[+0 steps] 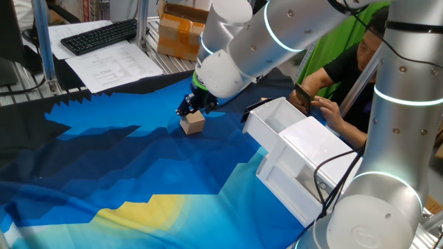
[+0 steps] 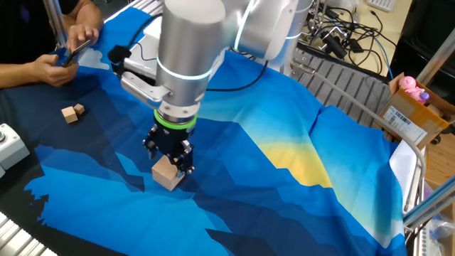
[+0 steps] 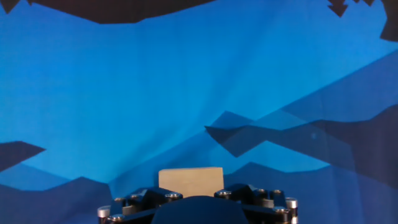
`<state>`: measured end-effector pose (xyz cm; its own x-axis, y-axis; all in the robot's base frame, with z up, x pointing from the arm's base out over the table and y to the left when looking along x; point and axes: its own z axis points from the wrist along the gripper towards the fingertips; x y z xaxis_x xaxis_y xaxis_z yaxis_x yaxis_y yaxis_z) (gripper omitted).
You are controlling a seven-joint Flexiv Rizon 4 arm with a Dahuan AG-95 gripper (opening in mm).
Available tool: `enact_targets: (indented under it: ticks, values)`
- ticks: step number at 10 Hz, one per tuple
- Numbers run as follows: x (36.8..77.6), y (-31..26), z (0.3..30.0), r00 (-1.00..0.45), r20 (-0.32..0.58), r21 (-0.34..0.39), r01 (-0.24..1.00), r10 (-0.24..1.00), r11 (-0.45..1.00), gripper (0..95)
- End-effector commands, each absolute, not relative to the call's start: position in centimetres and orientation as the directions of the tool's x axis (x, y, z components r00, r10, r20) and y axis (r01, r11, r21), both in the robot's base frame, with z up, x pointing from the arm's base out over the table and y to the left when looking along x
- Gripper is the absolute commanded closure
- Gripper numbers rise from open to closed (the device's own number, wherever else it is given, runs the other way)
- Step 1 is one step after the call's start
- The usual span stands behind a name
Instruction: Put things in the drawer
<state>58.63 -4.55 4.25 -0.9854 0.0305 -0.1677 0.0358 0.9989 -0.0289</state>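
A light-tan wooden cube (image 1: 194,123) rests on the blue cloth; it also shows in the other fixed view (image 2: 168,174) and at the bottom of the hand view (image 3: 190,177). My gripper (image 1: 191,108) hangs right over it, jaws apart, fingertips level with the cube's upper edges, one on each side (image 2: 170,158). Two small wooden pieces (image 2: 71,112) lie together on the cloth far from the cube. The white drawer (image 1: 277,124) stands pulled out of the white cabinet (image 1: 311,166) at the right.
A person (image 1: 346,76) holding a phone sits behind the cabinet. A cardboard box with orange tape (image 1: 181,31) and a keyboard (image 1: 100,34) lie beyond the cloth. A grey button box (image 2: 11,146) sits at the cloth's left edge.
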Motion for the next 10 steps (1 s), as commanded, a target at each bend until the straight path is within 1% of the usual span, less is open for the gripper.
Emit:
enact_targets:
  ticks: [1,3,4,7,9,10]
  values:
    - [58.9,-4.3,4.1,-0.987,-0.154,0.004,0.039,0.039,0.999,95.0]
    - [59.0,-4.1,4.3,-0.989,-0.138,0.007,0.042,0.043,0.999,95.0]
    - [59.4,-3.7,5.6,-0.993,-0.109,0.010,0.049,0.050,0.999,95.0]
    - [60.2,-2.7,9.8,-0.994,-0.082,0.020,0.066,0.068,0.998,95.0]
    - [59.7,-3.5,15.3,-0.999,-0.027,0.029,0.041,0.042,0.999,95.0]
    - [59.2,-3.9,16.9,-0.999,-0.011,0.024,0.031,0.032,0.999,95.0]
